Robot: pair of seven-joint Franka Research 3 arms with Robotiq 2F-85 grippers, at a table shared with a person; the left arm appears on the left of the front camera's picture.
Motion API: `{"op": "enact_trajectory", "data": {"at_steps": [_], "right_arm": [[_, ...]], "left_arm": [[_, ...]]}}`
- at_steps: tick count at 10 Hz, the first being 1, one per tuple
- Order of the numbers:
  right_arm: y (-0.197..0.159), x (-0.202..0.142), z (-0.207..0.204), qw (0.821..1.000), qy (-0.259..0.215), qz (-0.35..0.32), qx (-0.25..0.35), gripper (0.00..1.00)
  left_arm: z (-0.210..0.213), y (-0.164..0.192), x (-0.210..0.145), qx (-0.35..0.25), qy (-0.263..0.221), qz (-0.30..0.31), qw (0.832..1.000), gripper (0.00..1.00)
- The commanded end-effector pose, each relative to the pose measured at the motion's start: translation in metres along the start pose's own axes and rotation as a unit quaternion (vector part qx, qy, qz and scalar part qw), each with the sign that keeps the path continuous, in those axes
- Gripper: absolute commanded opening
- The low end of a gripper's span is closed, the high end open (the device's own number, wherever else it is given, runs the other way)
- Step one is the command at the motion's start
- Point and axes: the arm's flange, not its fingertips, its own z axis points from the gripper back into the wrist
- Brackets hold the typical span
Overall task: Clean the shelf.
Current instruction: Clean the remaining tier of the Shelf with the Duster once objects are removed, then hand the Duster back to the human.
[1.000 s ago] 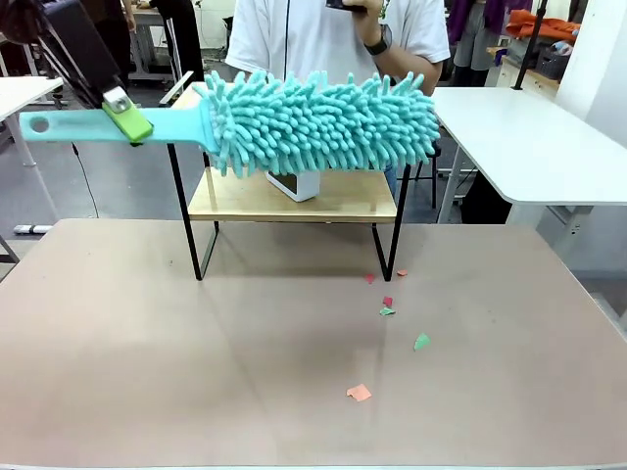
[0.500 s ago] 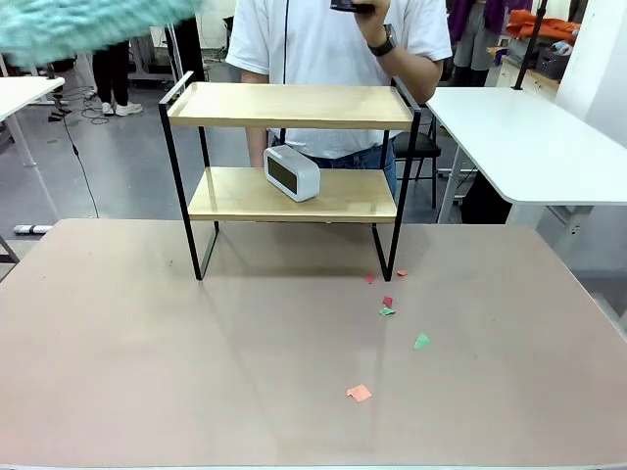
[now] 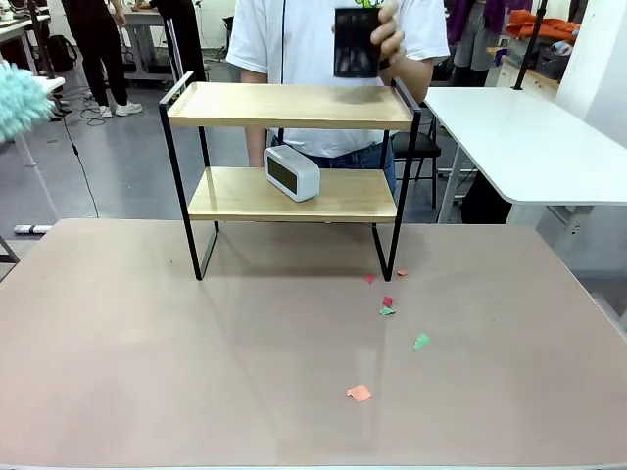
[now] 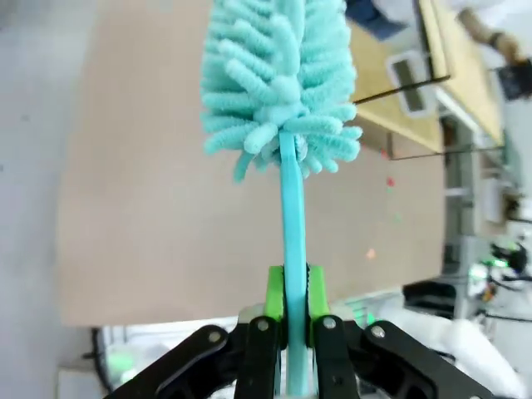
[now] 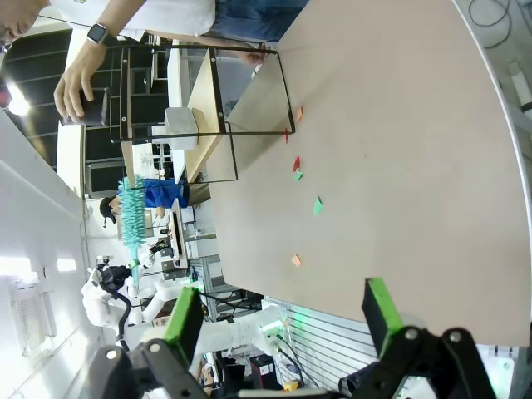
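Note:
The shelf (image 3: 284, 106) stands at the table's far middle, both wooden boards bare except for a white clock (image 3: 291, 172) on the lower one. My left gripper (image 4: 289, 303) is shut on the handle of a teal fluffy duster (image 4: 278, 83). The duster's head (image 3: 20, 98) shows at the far left edge of the front view, well away from the shelf (image 4: 416, 91). My right gripper (image 5: 283, 309) hangs open over the table's right side with nothing between its green pads (image 5: 184, 312), far from the shelf (image 5: 224, 108).
A person stands behind the shelf and holds a dark box (image 3: 356, 42) just above the top board's right end. Several paper scraps (image 3: 387, 310) lie on the brown table (image 3: 147, 372) in front of the shelf's right leg. A white table (image 3: 529, 137) stands at the right.
The duster has swung off the top board to the far left and out past the picture's edge. The person's hand has brought the dark box down toward the top board.

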Motion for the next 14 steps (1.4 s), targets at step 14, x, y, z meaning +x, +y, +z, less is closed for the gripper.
{"op": "enact_trajectory", "data": {"at_steps": [14], "right_arm": [[0.0,-0.001,0.001,1.0,0.003,0.014,0.0,1.0]], "left_arm": [[-0.079,0.016,-0.037,0.041,0.068,0.058,0.995,0.12]]}}
